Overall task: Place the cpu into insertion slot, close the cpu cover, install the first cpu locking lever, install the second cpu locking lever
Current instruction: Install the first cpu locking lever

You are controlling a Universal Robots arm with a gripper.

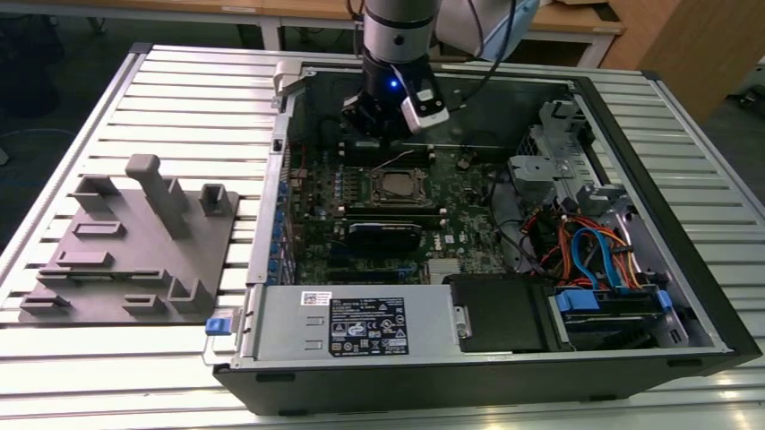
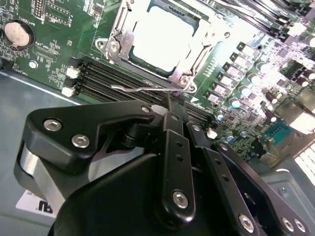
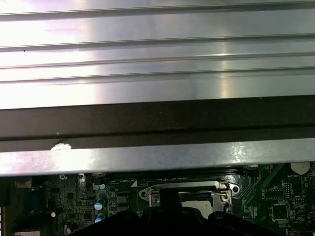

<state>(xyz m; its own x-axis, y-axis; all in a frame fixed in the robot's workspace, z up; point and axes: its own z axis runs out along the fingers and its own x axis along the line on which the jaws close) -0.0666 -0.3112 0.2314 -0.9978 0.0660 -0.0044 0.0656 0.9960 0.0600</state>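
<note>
Slatted table (image 1: 120, 107) holds one open case (image 1: 478, 385). Second wrist view shows closed pincer (image 2: 170, 101) by one locking lever (image 2: 138, 90), one cpu (image 2: 162, 42) seated.

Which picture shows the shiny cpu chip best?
The second wrist view: the cpu sits close and bright. The exterior view shows it from farther off; in the first wrist view the gripper partly hides it.

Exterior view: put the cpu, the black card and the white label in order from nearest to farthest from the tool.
1. cpu, right beside the tool.
2. black card, farther toward the camera.
3. white label, closest to the camera, farthest from the tool.
</note>
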